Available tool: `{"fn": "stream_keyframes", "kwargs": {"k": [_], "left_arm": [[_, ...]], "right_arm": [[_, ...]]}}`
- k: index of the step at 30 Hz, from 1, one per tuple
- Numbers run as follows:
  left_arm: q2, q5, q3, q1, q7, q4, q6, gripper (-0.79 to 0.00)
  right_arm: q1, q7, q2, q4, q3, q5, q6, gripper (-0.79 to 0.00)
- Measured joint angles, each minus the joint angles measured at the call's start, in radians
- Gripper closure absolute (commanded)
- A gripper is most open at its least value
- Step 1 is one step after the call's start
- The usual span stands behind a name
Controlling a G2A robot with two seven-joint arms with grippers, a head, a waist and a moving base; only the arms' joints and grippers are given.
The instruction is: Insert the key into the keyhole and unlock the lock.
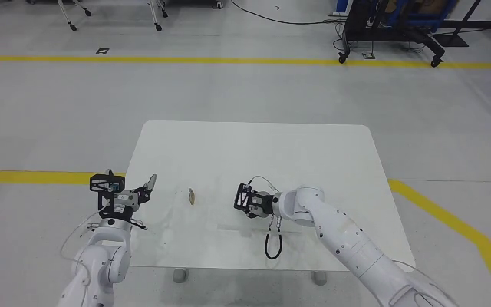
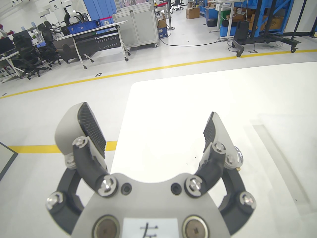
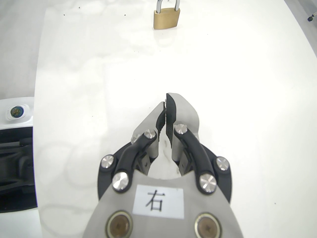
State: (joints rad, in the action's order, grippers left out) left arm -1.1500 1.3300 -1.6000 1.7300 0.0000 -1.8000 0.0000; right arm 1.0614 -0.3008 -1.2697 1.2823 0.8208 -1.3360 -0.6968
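We see the padlock (image 1: pixel 191 196) standing upright on the white table (image 1: pixel 307 153), in the part of the table near the robot and toward its left side. It has a brass body and a silver shackle, and both legs of the shackle go into the body. In the right wrist view the padlock (image 3: pixel 166 13) shows its broad face to the camera, with the shackle on top. A faint reflection lies on the table just under it.

The padlock is between the two claws and touches neither of them. The right claw (image 3: pixel 165 99) is low over the table and points straight at the padlock, with bare table between them. This claw is clenched: its two ribbed pads (image 3: pixel 171 110) are pressed one against the other. We cannot tell whether something thin is held between the pads. In the top view the right claw (image 1: pixel 238 198) is to the right of the padlock, at about the same depth on the table.

The left claw (image 2: pixel 148 111) is at the left edge of the table, partly over the floor. It is released, its two fingers stand wide apart and there is nothing between them. In the left wrist view, part of the silver shackle and a small piece of brass of the padlock (image 2: pixel 238 154) show from behind one finger, so the padlock is near this claw but outside its opening.

On the floor around the table, yellow lines (image 1: pixel 230 60) run across.
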Motion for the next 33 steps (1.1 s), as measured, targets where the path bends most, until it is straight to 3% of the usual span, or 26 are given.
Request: {"fn": "stream_keyframes", "kwargs": {"k": [5,10,14,24,33], "left_arm": [[0.001,0.039,0.014,0.009,0.006,-0.015,-0.021,-0.785],[0.002,0.191,0.107,0.024,-0.037,-0.114,-0.101,-0.785],[-0.004,0.277,0.203,-0.035,-0.117,-0.139,-0.125,-0.785],[-0.041,0.472,0.471,-0.253,-0.326,0.026,-0.136,-0.785],[-0.058,0.463,0.513,-0.338,-0.400,0.156,-0.163,-0.785]], "right_arm": [[0.000,0.000,0.000,0.000,0.000,0.000,0.000,0.000],[0.000,0.000,0.000,0.000,0.000,0.000,0.000,0.000],[0.000,0.000,0.000,0.000,0.000,0.000,0.000,0.000],[0.000,0.000,0.000,0.000,0.000,0.000,0.000,0.000],[0.000,0.000,0.000,0.000,0.000,0.000,0.000,0.000]]}}
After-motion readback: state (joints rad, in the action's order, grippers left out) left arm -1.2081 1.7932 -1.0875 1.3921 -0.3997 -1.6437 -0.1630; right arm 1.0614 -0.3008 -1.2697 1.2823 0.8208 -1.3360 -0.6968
